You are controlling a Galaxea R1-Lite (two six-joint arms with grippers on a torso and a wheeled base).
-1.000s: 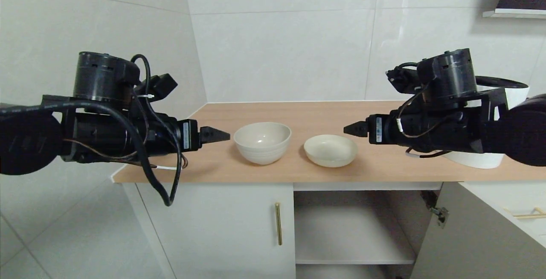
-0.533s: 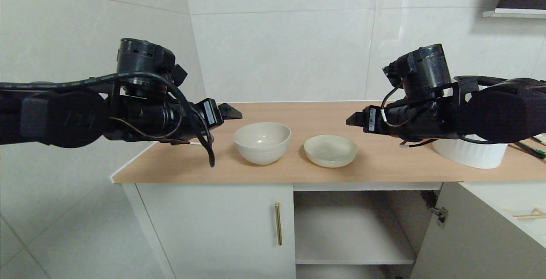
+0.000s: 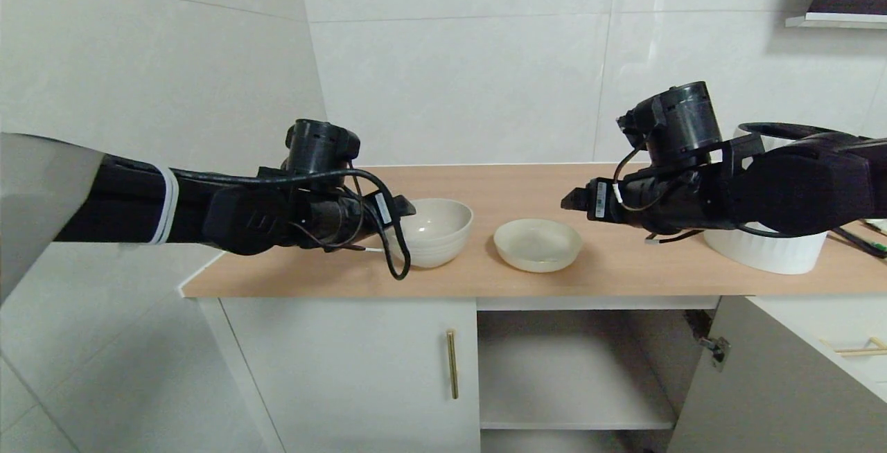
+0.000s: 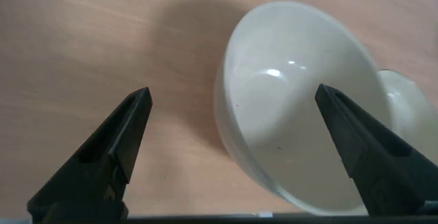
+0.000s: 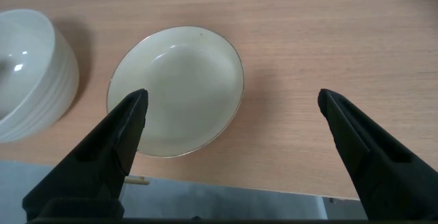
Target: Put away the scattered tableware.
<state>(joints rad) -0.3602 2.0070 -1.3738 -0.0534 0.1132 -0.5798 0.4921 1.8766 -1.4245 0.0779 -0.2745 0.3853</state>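
The left arm (image 3: 242,217) has pushed forward and dipped over the past second, bringing the left jaws from over the table, just left of the bowl, up to the bowl (image 3: 435,230). The right arm (image 3: 797,190) has drawn back a little toward the right end and hangs above the table (image 3: 624,266), with the right jaws pointing at the dish (image 3: 537,245).

The bowl, deep and white, stands upright near the front edge of the table, left of its middle. The dish, shallow and cream, sits just beside it toward the right end, with a narrow strip of wood showing between them.

In the left wrist view the left jaws are spread wide. One tip is over bare wood and the other over the hollow of the bowl (image 4: 294,107), so the near rim lies between them; whether they touch it cannot be told. The dish's edge (image 4: 400,94) shows past the bowl.

In the right wrist view the right jaws are also spread and hold nothing. One tip is above the dish (image 5: 179,90) at its bowl-side rim, the other above bare wood, and the bowl (image 5: 31,73) sits beyond.

A white pot (image 3: 769,252) stands at the table's right end behind the right arm. Below, one cabinet door (image 3: 346,370) with a gold handle (image 3: 452,363) is shut, and the compartment (image 3: 575,370) beside it stands open.
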